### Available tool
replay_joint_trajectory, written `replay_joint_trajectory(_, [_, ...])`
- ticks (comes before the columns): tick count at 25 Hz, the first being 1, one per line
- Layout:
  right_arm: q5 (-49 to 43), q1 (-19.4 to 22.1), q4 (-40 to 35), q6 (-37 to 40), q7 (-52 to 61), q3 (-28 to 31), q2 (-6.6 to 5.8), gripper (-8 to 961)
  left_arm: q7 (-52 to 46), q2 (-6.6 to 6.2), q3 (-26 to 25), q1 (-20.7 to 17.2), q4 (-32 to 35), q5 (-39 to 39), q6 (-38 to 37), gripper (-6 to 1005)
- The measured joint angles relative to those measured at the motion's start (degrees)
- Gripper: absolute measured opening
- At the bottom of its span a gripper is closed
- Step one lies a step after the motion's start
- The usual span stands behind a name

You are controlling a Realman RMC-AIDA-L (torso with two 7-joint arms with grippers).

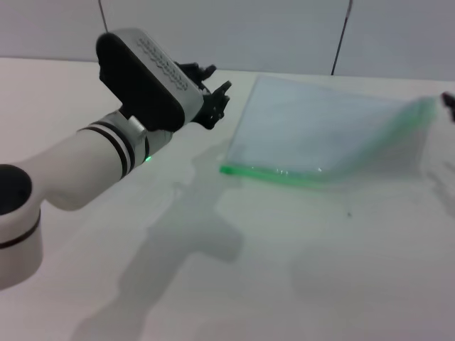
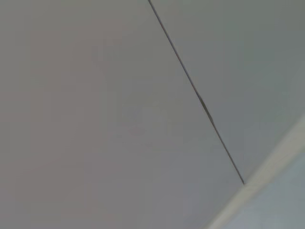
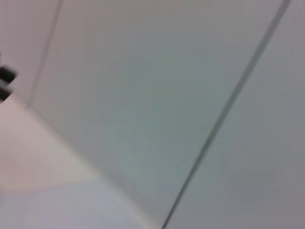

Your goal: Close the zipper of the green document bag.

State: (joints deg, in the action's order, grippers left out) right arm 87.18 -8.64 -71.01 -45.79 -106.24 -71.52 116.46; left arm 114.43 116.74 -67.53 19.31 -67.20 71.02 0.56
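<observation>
**Inspector:** Left side?

**Assistant:** The left gripper hangs raised above the white table, just left of the green document bag, arm reaching forward and rightward. Fingers slightly parted, holding nothing.

**Inspector:** The bag?

**Assistant:** At centre-right, its right end lifted; the zipper runs along its near edge. Bare tabletop in front. No legible writing.

**Inspector:** Right side?

**Assistant:** The right gripper barely shows at the frame edge; its opening cannot be judged.

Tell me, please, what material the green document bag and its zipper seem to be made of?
The green document bag looks like thin, translucent grey-blue plastic with a soft sheen: the pale table shows faintly through it. The zipper along its near edge seems bright green plastic, slightly glossy, with small highlights. Its slider cannot be made out.
</observation>
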Motion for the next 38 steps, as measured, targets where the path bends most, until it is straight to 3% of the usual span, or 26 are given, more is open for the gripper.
replay_joint_trajectory(4, [11.9, 4.5, -3.8, -0.2, -6.7, -0.5, 0.12, 364, 0.0, -0.01, -0.7, -1.6, -3.7, -2.8, 0.3, 317])
replay_joint_trajectory(9, [30.2, 2.4, 8.8, -0.8, -22.1, -4.6, 0.29, 456, 0.5, 0.2, -4.1, -3.4, -5.4, -10.3, 2.6, 479])
replay_joint_trajectory(11, [38.5, 0.1, 15.3, -0.4, -31.3, -7.8, 0.47, 524, 0.6, 0.23, -6.3, -3.1, -3.4, -13.4, 4.4, 541])
replay_joint_trajectory(14, [49.1, -3.1, 22.8, -0.1, -40.3, -11.7, 0.48, 672, 2.8, 0.25, -11.5, -2.7, 2.5, -20.3, 12.9, 635])
replay_joint_trajectory(19, [61.2, -7.4, 31.8, 0.3, -45.8, -12.9, 0.42, 867, 17.0, 0.24, -16.3, -1.5, 12.1, -38.7, 27.2, 859])
replay_joint_trajectory(20, [63.0, -8.1, 33.3, 0.3, -46.8, -13.0, 0.42, 904, 20.5, 0.25, -16.3, -1.1, 14.5, -42.6, 29.2, 864])
replay_joint_trajectory(25, [74.2, -12.6, 40.6, 0.1, -54.6, -12.9, 0.58, 904, 35.3, 0.53, -15.2, 1.4, 22.7, -56.2, 34.0, 891])
replay_joint_trajectory(31, [76.9, -14.1, 44.2, -1.4, -56.2, -9.2, 0.7, 904, 42.2, 0.6, -15.0, 1.6, 25.1, -64.8, 35.5, 891])
replay_joint_trajectory(38, [77.2, -16.3, 49.0, -5.3, -56.3, -5.8, 0.55, 904, 48.0, 0.7, -15.0, 1.8, 31.4, -75.1, 43.5, 891])
